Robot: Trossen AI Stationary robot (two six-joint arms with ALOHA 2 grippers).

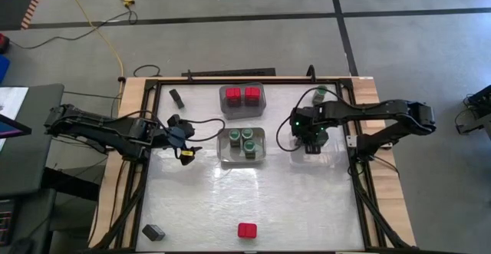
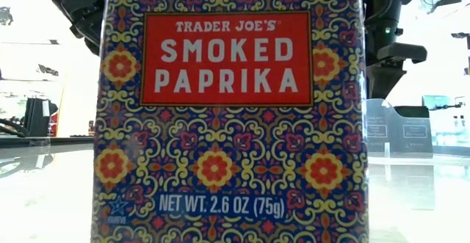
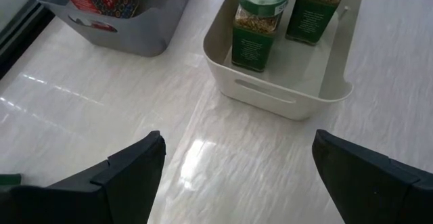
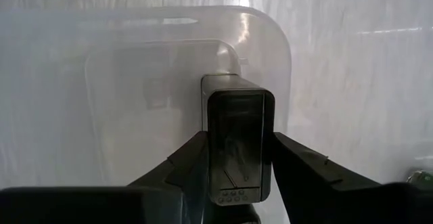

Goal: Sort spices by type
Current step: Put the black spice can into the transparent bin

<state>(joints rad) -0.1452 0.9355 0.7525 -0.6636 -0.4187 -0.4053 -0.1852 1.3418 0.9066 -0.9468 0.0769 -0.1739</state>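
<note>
The dark grey-black rectangular tin point(image 4: 238, 143) has a smooth reflective face and rounded corners; the right gripper point(image 4: 237, 158) clamps it between both fingers, directly above the clear plastic bin point(image 4: 135, 55) at the table's right side. Two red-topped square tins point(image 1: 242, 95) sit in a grey bin point(image 1: 242, 113) at the far edge, and three round green-lidded jars point(image 1: 243, 140) stand in the white bin point(image 1: 261, 148) at centre. Loose items remain — one red-topped square tin point(image 1: 246, 230) near the front edge, a dark tin point(image 1: 153, 232) at the front-left corner, another dark tin point(image 1: 177, 97) at the far left, and a green-lidded jar point(image 1: 320, 94) at the far right. The central table surface point(image 1: 299, 200) is open. The left gripper point(image 1: 186, 150) hovers just left of the white bin, fingers spread wide, holding nothing. The right arm point(image 1: 383, 116) reaches inward from the right edge, elbow bent.
</note>
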